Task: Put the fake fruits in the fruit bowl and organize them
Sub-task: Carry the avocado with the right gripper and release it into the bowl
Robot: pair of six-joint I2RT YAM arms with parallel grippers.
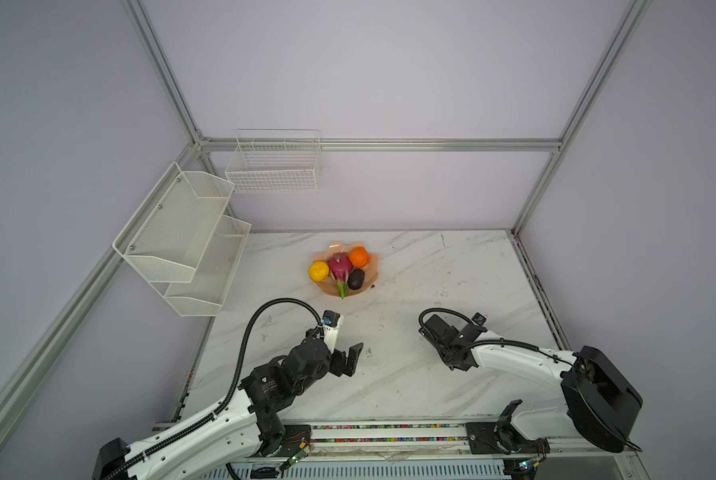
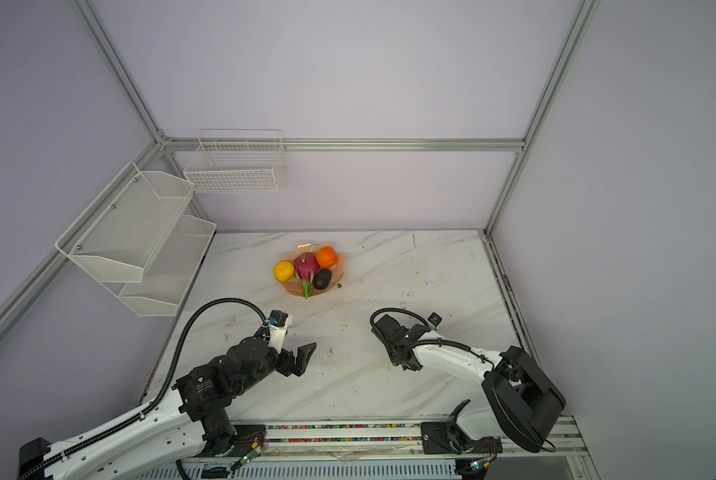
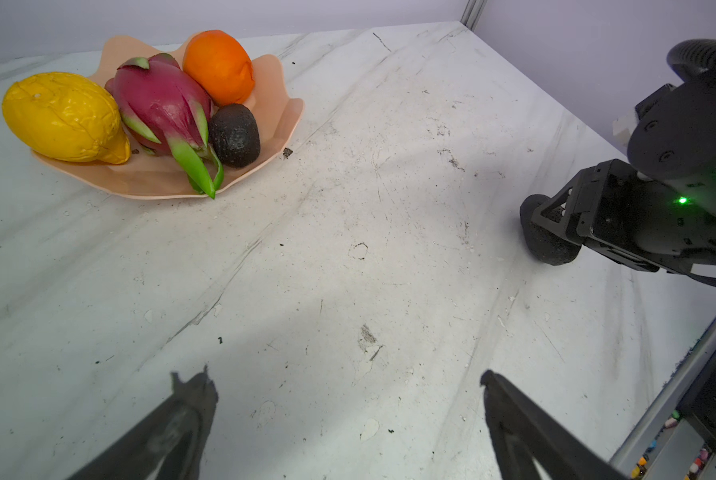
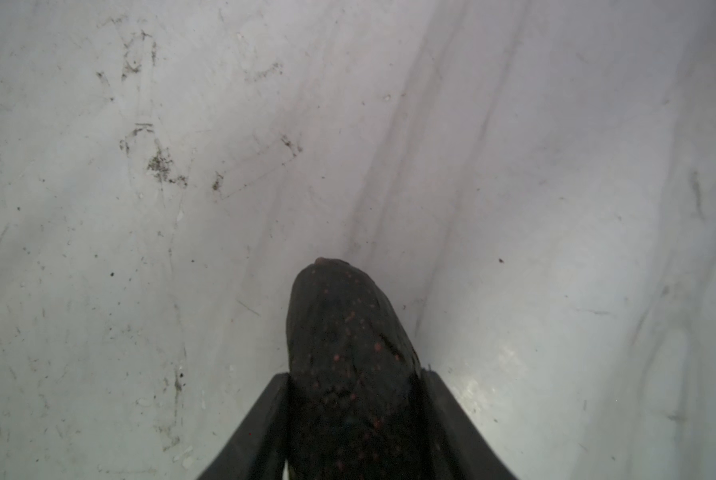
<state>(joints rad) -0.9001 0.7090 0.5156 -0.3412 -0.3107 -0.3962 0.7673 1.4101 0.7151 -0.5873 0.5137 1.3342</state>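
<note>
scene: marble table in a grey-walled cell, both arms reaching in from the 6 o'clock edge

fruit bowl: the peach scalloped fruit bowl sits around 11 o'clock from the middle of the table in both top views, toward the far edge

dragon fruit: the dragon fruit lies across the centre of the bowl, with its green tip pointing to 6 o'clock and poking over the rim

orange: the orange is at roughly 1 o'clock in the bowl, touching the dragon fruit

yellow citrus: the yellow citrus is at 9 o'clock, perched right on the rim and hanging out a bit

first avocado: the first avocado is at 4 o'clock in the bowl, tucked against the dragon fruit

second avocado: the second avocado is out of the bowl, well apart from it at about 4 o'clock. It's low at the marble; can't tell if it's touching.

right gripper: the right gripper has its jaws clamped on both sides of the second avocado, whose end sticks out past the fingertips

left gripper: the left gripper has its jaws spread wide with nothing between them. It hovers above bare marble at about 6 o'clock from the bowl.

background: a white wire basket hangs on the back wall and a tiered mesh rack on the left wall
</note>
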